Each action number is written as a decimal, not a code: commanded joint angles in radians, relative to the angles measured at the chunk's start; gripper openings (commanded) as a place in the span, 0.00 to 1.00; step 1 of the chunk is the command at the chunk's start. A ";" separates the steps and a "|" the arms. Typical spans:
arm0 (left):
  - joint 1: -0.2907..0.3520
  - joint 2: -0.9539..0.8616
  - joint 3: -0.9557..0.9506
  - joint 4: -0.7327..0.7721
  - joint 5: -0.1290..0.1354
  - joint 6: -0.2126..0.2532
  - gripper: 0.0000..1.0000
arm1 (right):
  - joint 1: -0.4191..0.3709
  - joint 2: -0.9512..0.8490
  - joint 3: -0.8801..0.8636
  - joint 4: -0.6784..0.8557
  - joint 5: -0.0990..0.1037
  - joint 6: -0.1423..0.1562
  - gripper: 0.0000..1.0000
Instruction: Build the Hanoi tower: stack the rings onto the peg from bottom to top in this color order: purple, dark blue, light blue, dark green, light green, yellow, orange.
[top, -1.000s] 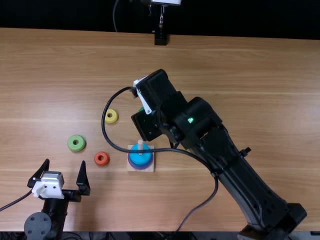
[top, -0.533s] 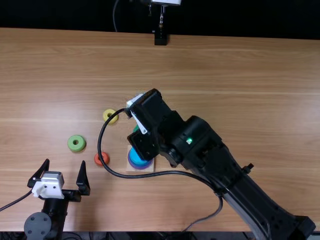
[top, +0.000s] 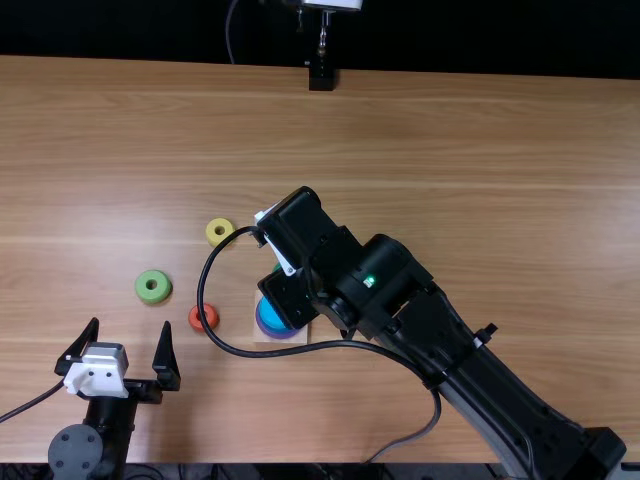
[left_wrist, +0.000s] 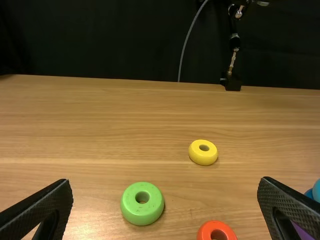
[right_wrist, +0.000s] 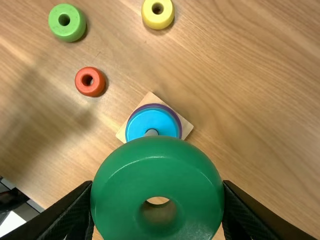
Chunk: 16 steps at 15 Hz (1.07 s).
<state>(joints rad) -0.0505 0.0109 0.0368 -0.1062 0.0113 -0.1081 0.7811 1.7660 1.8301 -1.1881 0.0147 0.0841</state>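
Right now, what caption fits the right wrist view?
Dark green ring held by the right tool, light blue ring on the peg beyond.

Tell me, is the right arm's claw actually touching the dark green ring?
Touching. The right wrist view shows the right gripper holding the dark green ring, one finger against each side.

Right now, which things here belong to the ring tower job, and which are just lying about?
Belongs:
dark green ring, in the right gripper
light green ring
yellow ring
orange ring
purple ring
dark blue ring
light blue ring
peg
wooden base

Just about:
grey cable
black stand
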 joint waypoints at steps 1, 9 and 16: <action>0.012 -0.011 -0.037 -0.004 0.000 0.007 1.00 | 0.014 -0.034 -0.006 0.007 -0.004 0.004 0.00; 0.012 -0.011 -0.037 -0.004 0.000 0.007 1.00 | 0.043 -0.034 -0.008 0.057 -0.002 0.006 0.00; 0.012 -0.011 -0.037 -0.004 0.000 0.007 1.00 | 0.033 -0.034 -0.017 0.055 -0.002 0.006 0.00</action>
<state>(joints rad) -0.0505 0.0109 0.0368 -0.1066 0.0113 -0.1078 0.8116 1.7660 1.8301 -1.1358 0.0151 0.0845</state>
